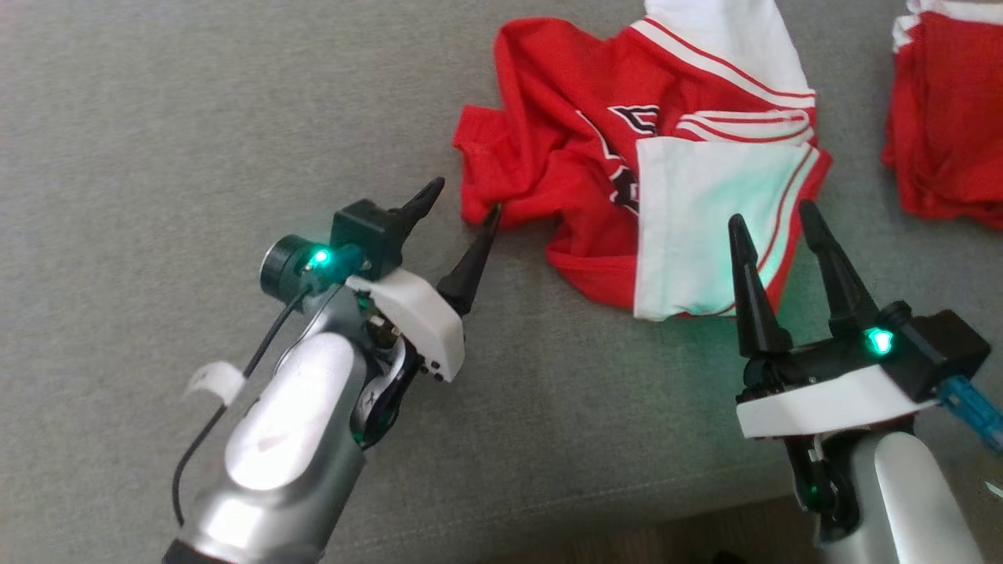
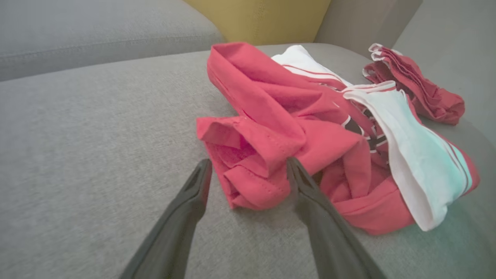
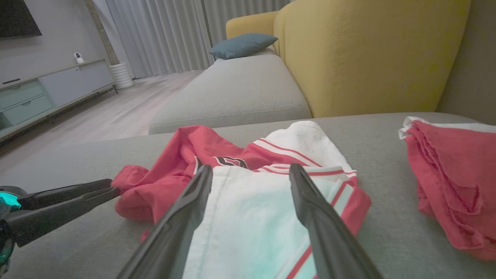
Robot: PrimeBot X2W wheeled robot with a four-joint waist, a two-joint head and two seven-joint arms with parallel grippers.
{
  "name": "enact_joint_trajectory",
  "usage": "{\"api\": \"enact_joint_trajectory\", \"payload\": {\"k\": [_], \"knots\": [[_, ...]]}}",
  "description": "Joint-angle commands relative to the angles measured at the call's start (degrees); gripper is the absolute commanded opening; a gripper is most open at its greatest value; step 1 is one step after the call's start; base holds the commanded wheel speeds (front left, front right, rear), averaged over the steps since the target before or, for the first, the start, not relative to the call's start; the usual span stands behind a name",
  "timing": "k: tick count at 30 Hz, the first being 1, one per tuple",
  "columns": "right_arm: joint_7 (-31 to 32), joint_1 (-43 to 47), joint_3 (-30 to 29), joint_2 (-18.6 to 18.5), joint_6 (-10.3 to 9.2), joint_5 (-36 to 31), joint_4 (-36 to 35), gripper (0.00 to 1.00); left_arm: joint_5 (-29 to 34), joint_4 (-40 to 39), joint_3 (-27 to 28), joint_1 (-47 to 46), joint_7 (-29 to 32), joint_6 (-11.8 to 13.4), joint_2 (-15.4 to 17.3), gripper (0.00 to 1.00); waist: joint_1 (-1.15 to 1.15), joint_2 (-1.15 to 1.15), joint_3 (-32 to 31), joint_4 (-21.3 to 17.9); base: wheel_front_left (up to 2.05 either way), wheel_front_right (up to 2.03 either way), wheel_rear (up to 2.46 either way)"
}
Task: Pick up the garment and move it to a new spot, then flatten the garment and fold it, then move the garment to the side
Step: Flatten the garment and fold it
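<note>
The red and white garment [image 1: 564, 110] lies crumpled on the grey sofa cushion [image 1: 157, 117]. The left gripper [image 1: 464, 197] is at its left corner, fingers apart. The right gripper [image 1: 772, 212], fingers also apart, is over its near white part. Another red cloth [image 1: 948, 117] lies far right.

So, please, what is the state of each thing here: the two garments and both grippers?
Red and white garment: crumpled, not flattened, lying on the grey seat.
Second red garment: folded, lying apart at the right.
Left gripper: open, fingers either side of the garment's red corner, holding nothing.
Right gripper: open, fingers over the white part, holding nothing.
</note>
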Motion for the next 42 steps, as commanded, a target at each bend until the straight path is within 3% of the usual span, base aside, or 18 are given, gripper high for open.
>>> {"api": "enact_joint_trajectory", "payload": {"k": [1, 6, 7, 8, 9, 18, 23, 32, 42], "knots": [[-0.59, -1.60, 1.41, -0.12, 0.21, 0.56, -1.40, 1.00, -0.58, -0.40, 0.86, -2.69, -0.15, -0.44, -0.15, 1.00, 0.00, 0.00, 0.64, -0.87, 0.00, 0.00, 0.00], [-1.08, -1.97, 1.53, -0.06, 0.21, 1.05, -0.50, 1.00, -1.68, 3.41, -0.02, -5.36, -1.21, -1.21, -0.62, 1.00, 0.00, 0.00, 1.09, -1.77, 0.00, 0.00, 0.00], [-1.18, -2.02, 1.54, -0.05, 0.21, 1.13, -0.36, 1.00, -1.67, 3.79, -0.14, -5.95, -2.00, -1.31, -0.67, 0.66, 0.00, 0.00, 1.14, -1.86, 0.00, 0.00, 0.00], [-1.26, -2.06, 1.54, -0.04, 0.21, 1.20, -0.23, 1.00, -1.59, 4.18, -0.21, -6.49, -2.88, -1.35, -0.71, 0.13, 0.00, 0.00, 1.16, -1.92, 0.00, 0.00, 0.00], [-1.33, -2.09, 1.55, -0.04, 0.21, 1.30, -0.09, 1.00, -1.49, 4.66, -0.24, -6.92, -3.61, -1.33, -0.74, 0.00, 0.00, 0.00, 1.15, -1.98, 0.00, 0.00, 0.00], [-1.71, -1.61, 1.21, -0.02, 0.21, 2.66, 0.95, 1.00, -1.05, 3.66, 0.41, -5.80, -8.93, -0.03, 0.56, 0.00, 0.00, 0.00, 0.26, -1.35, 0.00, 0.00, 0.00], [-1.35, -1.17, 0.44, -0.01, 0.21, 2.79, 0.98, 1.00, -0.16, -2.97, 1.66, -0.84, -9.49, 3.08, 4.09, 0.00, 0.00, 0.00, -0.30, 0.39, 0.00, 0.00, 0.00], [0.51, -0.52, -1.20, -0.01, 0.21, 2.25, 0.50, 1.00, -2.10, -18.19, 7.44, 11.66, -3.40, 9.70, 11.91, 0.00, 0.00, 0.00, -1.16, 4.91, 0.00, 0.00, 0.00], [1.52, 0.10, -1.73, -0.01, 0.21, 2.19, 0.08, 1.00, -3.02, -27.60, 14.43, 17.93, 1.29, 15.02, 18.27, 0.00, 0.00, 0.00, -1.96, 5.93, 0.00, 0.00, 0.00]]}}
